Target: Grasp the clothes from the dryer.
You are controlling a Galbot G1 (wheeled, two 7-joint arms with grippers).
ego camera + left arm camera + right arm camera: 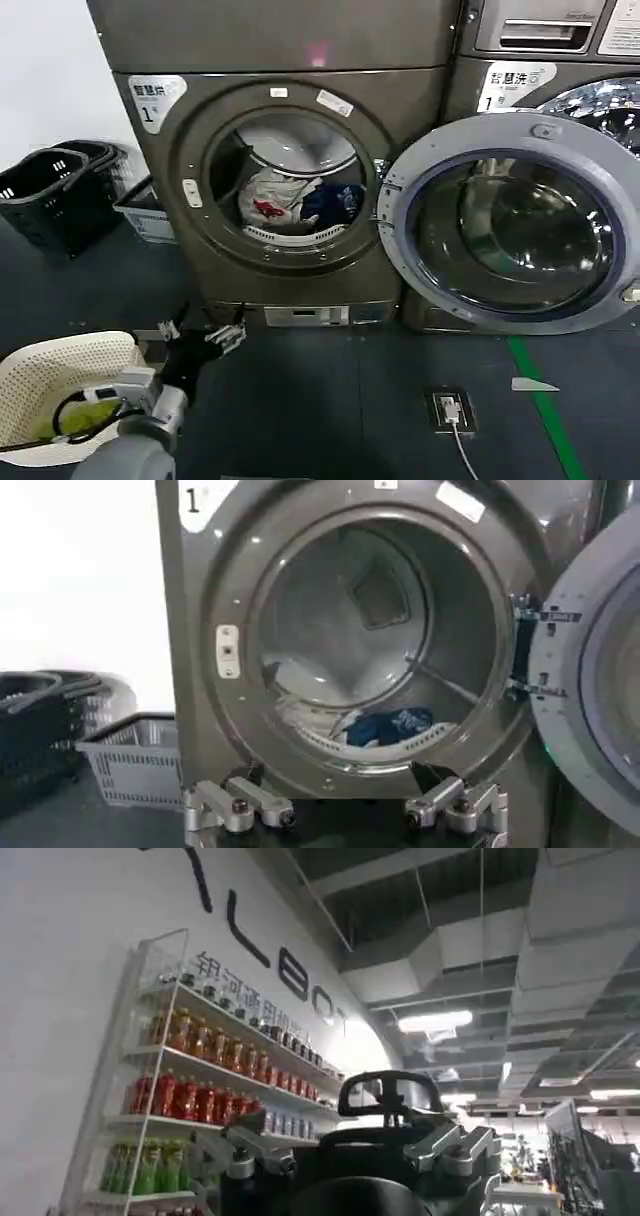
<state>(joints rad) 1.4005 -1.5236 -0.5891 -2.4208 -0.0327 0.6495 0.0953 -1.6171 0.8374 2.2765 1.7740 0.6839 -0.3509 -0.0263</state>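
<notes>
Inside drum: clothes (295, 203) lie in a heap at the bottom of the dryer (290, 160), white cloth w/ red marks on the left, dark blue garment touching it on the right.
Dryer: bronze-grey front-loader, white "1" sticker top left, small red light above the porthole.
Door (510, 222): swung wide open to the right, covering the front of the next machine (560, 60).
Left gripper (200, 333): low in front of the dryer, below the porthole, well apart from the clothes; fingers (235, 805) spread open, holding nothing. Left wrist view looks straight into the drum, blue garment near the lip.
Right gripper (365, 1148): raised, pointing at ceiling and a drinks shelf (215, 1073); fingers apart, empty.
Floor, left side: cream perforated basket (60, 375) beside the left arm; black baskets (50, 190) and a grey crate (145, 212) by the wall.
</notes>
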